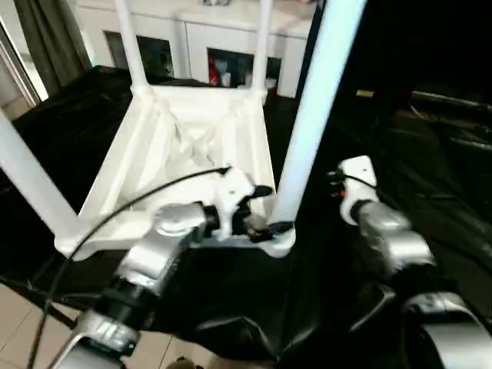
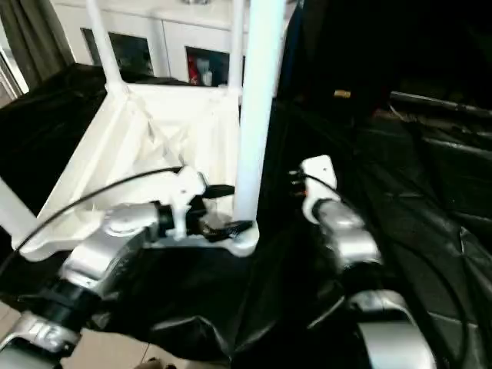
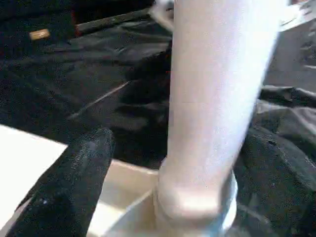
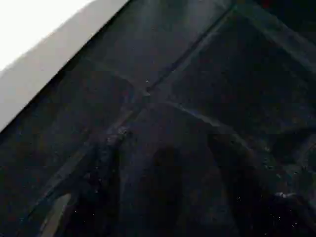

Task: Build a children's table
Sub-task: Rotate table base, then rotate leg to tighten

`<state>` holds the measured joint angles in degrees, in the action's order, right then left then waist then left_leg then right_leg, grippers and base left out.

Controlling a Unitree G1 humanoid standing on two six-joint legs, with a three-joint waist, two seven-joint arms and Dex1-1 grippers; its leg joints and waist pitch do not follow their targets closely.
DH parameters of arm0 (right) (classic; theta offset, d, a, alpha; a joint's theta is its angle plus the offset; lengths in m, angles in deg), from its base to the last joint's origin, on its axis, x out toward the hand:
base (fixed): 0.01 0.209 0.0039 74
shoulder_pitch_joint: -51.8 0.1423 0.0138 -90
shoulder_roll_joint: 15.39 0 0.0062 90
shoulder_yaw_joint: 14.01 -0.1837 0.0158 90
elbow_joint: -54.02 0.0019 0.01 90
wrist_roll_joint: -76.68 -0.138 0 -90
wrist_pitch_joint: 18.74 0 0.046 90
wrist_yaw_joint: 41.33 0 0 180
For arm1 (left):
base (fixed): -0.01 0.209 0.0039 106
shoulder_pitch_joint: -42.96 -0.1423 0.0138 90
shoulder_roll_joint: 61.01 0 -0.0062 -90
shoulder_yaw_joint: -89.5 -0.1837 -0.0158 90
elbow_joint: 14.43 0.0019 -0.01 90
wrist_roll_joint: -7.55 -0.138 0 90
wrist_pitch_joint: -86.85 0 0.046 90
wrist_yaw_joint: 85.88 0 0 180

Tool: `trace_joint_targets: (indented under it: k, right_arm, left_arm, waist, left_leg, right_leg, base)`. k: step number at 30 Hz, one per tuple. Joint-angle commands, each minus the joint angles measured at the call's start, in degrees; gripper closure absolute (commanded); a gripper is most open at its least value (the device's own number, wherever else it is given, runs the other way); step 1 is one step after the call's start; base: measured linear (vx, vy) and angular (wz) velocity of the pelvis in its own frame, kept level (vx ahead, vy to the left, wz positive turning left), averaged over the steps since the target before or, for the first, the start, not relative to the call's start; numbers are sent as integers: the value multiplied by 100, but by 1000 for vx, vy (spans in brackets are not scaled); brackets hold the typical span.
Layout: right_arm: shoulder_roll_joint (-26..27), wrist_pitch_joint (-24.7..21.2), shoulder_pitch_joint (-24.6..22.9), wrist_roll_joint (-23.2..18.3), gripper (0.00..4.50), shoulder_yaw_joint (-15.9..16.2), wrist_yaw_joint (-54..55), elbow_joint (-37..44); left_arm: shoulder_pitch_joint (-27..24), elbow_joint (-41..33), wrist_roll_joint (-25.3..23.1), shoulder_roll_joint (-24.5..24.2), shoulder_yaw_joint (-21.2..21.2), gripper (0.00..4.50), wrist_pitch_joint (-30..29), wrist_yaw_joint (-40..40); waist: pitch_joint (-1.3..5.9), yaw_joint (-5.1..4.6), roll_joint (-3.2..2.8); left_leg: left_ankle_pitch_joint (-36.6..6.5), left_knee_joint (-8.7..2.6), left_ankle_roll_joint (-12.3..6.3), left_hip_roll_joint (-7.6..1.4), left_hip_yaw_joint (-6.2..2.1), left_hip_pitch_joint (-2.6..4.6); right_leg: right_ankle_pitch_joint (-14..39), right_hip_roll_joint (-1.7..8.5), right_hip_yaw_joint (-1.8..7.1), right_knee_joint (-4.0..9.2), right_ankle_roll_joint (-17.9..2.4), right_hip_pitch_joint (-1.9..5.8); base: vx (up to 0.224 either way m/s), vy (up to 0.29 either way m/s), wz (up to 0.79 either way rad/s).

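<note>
The children's table lies upside down on a black cloth, its white ribbed underside [image 1: 142,150] facing up. Legs stand in the corner sockets: two far ones [image 1: 131,46] [image 1: 263,46], a near left one [image 1: 31,177] and a near right one [image 1: 311,115]. My left gripper [image 1: 265,209] is open at the foot of the near right leg, its black fingers [image 3: 69,182] reaching toward the socket beside that leg [image 3: 217,98]. My right gripper [image 1: 347,178] hovers over the cloth just right of that leg, open and holding nothing.
A white glass-door cabinet [image 1: 200,38] stands behind the table. The black cloth [image 1: 415,154] spreads wide to the right with folds. Pale floor tiles [image 1: 15,323] show beyond the cloth's near left edge, and a grey curtain [image 1: 54,38] hangs at the far left.
</note>
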<state>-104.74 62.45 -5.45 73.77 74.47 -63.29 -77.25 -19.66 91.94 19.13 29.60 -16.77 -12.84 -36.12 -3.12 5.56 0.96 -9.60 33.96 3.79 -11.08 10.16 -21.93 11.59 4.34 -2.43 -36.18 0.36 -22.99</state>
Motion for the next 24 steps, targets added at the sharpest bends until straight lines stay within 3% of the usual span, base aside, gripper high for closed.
trace_joint_targets:
  k: [1, 4, 5, 7, 8, 9, 10, 11, 13, 14, 15, 16, 18, 19, 22, 24]
  right_arm:
    - [-285, -308, -351, -182, 166, 263, -920, 799]
    - [-732, -471, -744, -304, 166, 553, -1712, 1568]
    - [-732, -471, -744, -304, 166, 553, -1712, 1568]
    - [-886, -491, -847, -332, 166, 657, -1942, 1778]
    - [-1221, -572, -1060, -434, 166, 814, -2418, 2229]
    - [-1357, -619, -1147, -482, 166, 861, -2610, 2416]
    - [-1513, -657, -1255, -510, 166, 898, -2833, 2649]
    - [-1526, -660, -1264, -512, 166, 901, -2852, 2668]
    - [-1745, -688, -1419, -557, 166, 943, -3174, 2992]
    - [-1829, -750, -1502, -617, 166, 957, -3323, 3162]
    - [-1857, -777, -1532, -638, 166, 960, -3376, 3225]
    - [-1885, -803, -1562, -659, 166, 963, -3429, 3286]
    - [-2109, -1064, -1783, -835, 166, 1023, -3759, 3733]
    - [-2144, -1107, -1814, -864, 166, 1032, -3797, 3800]
    - [-2378, -1376, -2024, -1030, 166, 1089, -4035, 4227]
    - [-2421, -1426, -2066, -1047, 166, 1095, -4074, 4297]
  left_arm:
    - [-161, -175, 110, -187, -38, 2, -34, 470]
    - [-245, -76, 27, -465, -242, 20, 69, 866]
    - [-245, -76, 27, -465, -242, 20, 69, 866]
    - [-227, 36, -60, -536, -300, 50, 177, 944]
    - [-101, 376, -245, -642, -388, 50, 416, 1091]
    - [-36, 527, -319, -673, -412, 61, 514, 1138]
    - [72, 737, -434, -701, -435, 61, 638, 1175]
    - [85, 758, -444, -703, -437, 70, 650, 1179]
    - [312, 1135, -598, -710, -459, 94, 822, 1229]
    - [412, 1279, -618, -708, -472, 105, 867, 1311]
    - [445, 1325, -623, -708, -478, 113, 881, 1341]
    - [478, 1371, -628, -709, -483, 127, 896, 1371]
    - [744, 1770, -622, -647, -505, 146, 984, 1553]
    - [789, 1856, -631, -630, -503, 160, 1022, 1583]
    - [1159, 2533, -702, -479, -482, 184, 1258, 1790]
    - [1250, 2695, -724, -437, -481, 198, 1292, 1837]
  waist:
    - [418, 77, 39]
    - [420, 131, -20]
    - [408, 134, -10]
    - [389, 148, -9]
    - [378, 169, -99]
    - [365, 179, -40]
    - [362, 206, -98]
    - [358, 215, -77]
    - [379, 266, -77]
    - [386, 278, -143]
    - [378, 271, -90]
    - [389, 277, -90]
    - [407, 304, -144]
    - [406, 312, -117]
    - [413, 345, -159]
    - [409, 348, -138]
  left_leg:
    - [-763, -341, -190, -143, -22, 87]
    - [-773, -338, -288, -175, -29, 109]
    - [-833, -347, -285, -170, -27, 110]
    - [-1123, -374, -168, -182, -30, 122]
    - [-1245, -385, -121, -179, -48, 132]
    - [-1481, -391, -85, -189, -34, 153]
    - [-1569, -410, -41, -188, -61, 147]
    - [-1619, -414, -46, -188, -50, 159]
    - [-1604, -407, 1, -191, -69, 155]
    - [-1600, -404, 23, -197, -78, 158]
    - [-1578, -405, 6, -191, -75, 132]
    - [-1491, -395, -28, -193, -74, 128]
    - [-1424, -375, -49, -201, -80, 136]
    - [-1390, -367, -100, -188, -71, 127]
    - [-1295, -349, -169, -184, -73, 115]
    - [-1321, -354, -167, -189, -74, 108]
  right_leg:
    - [-92, 312, 198, 350, -1271, 346]
    - [-146, 313, 196, 331, -1314, 309]
    - [-67, 298, 193, 357, -1305, 305]
    - [370, 324, 197, 395, -1307, 291]
    - [531, 328, 196, 413, -1282, 279]
    - [748, 318, 210, 461, -1188, 275]
    - [907, 337, 212, 456, -1132, 286]
    - [984, 325, 219, 496, -1075, 275]
    - [973, 352, 221, 478, -1060, 280]
    - [925, 367, 221, 461, -1104, 271]
    - [847, 354, 213, 463, -1144, 291]
    - [714, 356, 210, 446, -1206, 284]
    - [563, 364, 212, 418, -1268, 291]
    - [511, 351, 208, 423, -1277, 303]
    - [499, 363, 208, 433, -1301, 307]
    - [538, 372, 206, 442, -1323, 305]
  base:
    - [0, 0, 0]
    - [0, 0, 0]
    - [0, 0, 0]
    - [0, 0, 0]
    - [0, 0, 0]
    - [0, 0, 0]
    - [0, 0, 0]
    - [0, 0, 0]
    - [0, 0, 0]
    - [0, 0, 0]
    - [0, 0, 0]
    - [0, 0, 0]
    - [0, 0, 0]
    - [0, 0, 0]
    - [0, 0, 0]
    - [0, 0, 0]
